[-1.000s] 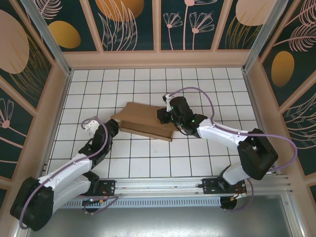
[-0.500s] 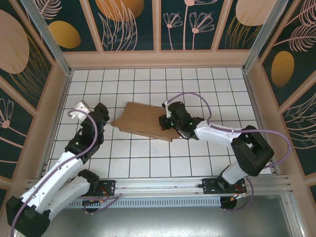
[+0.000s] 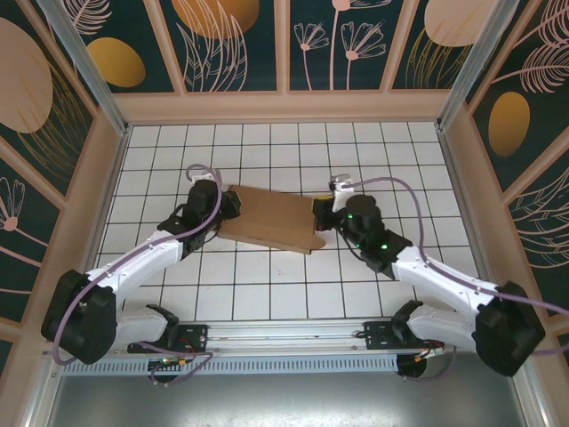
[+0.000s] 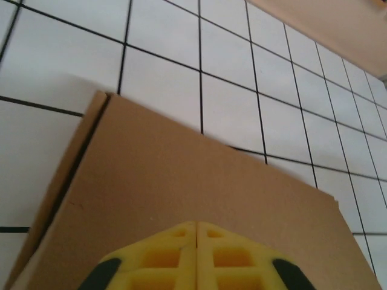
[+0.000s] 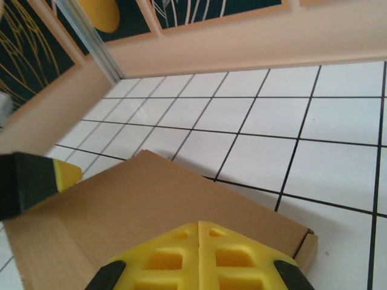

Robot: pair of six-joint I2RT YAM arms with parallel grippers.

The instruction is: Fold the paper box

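Two hands (left (image 3: 232,202), right (image 3: 319,214)) at paper box (image 3: 271,218) ends

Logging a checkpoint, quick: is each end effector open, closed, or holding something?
Left end effector: closed, empty, over the box.
Right end effector: closed, empty, over the same box.

The paper box (image 3: 267,218) is matt brown cardboard; the tiled tabletop (image 3: 373,160) smooth, slightly glossy; the finger pads (image 4: 163,260) yellow, waffle-moulded, matt.
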